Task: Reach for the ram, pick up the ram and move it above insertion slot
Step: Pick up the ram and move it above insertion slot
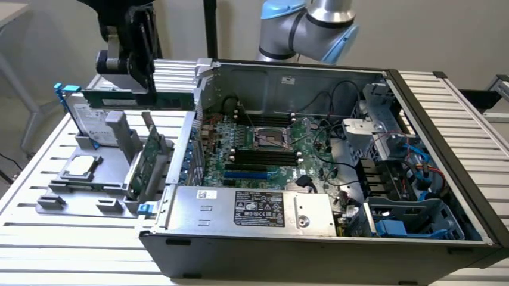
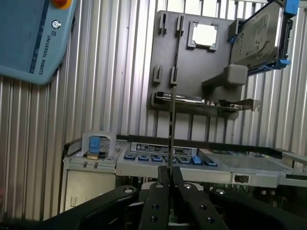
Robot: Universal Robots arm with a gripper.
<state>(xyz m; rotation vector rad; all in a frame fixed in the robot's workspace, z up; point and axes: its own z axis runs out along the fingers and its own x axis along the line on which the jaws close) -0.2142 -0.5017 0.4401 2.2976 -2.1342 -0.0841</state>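
My gripper (image 1: 145,88) is shut on the ram (image 1: 171,100), a thin green stick held level in the air. It hangs over the grey parts holder (image 1: 59,187), just outside the open computer case at the exterior view's left. In the wrist view the ram (image 2: 171,129) appears edge-on as a thin line running out from between the two black fingers (image 2: 158,196) of the gripper (image 2: 170,184). The insertion slots (image 1: 263,156) are parallel black sockets on the motherboard inside the case, above and below the processor socket. They lie to the exterior view's right of the ram and lower than it.
The holder carries a processor chip (image 1: 82,168), a silver hard drive with blue rails (image 1: 86,122) and a green card with a bracket (image 1: 149,158). The case wall (image 1: 202,83) stands between ram and motherboard. A power supply (image 1: 254,208), a blue slot (image 1: 250,174), cables (image 1: 326,149) and a teach pendant (image 2: 33,38) are nearby.
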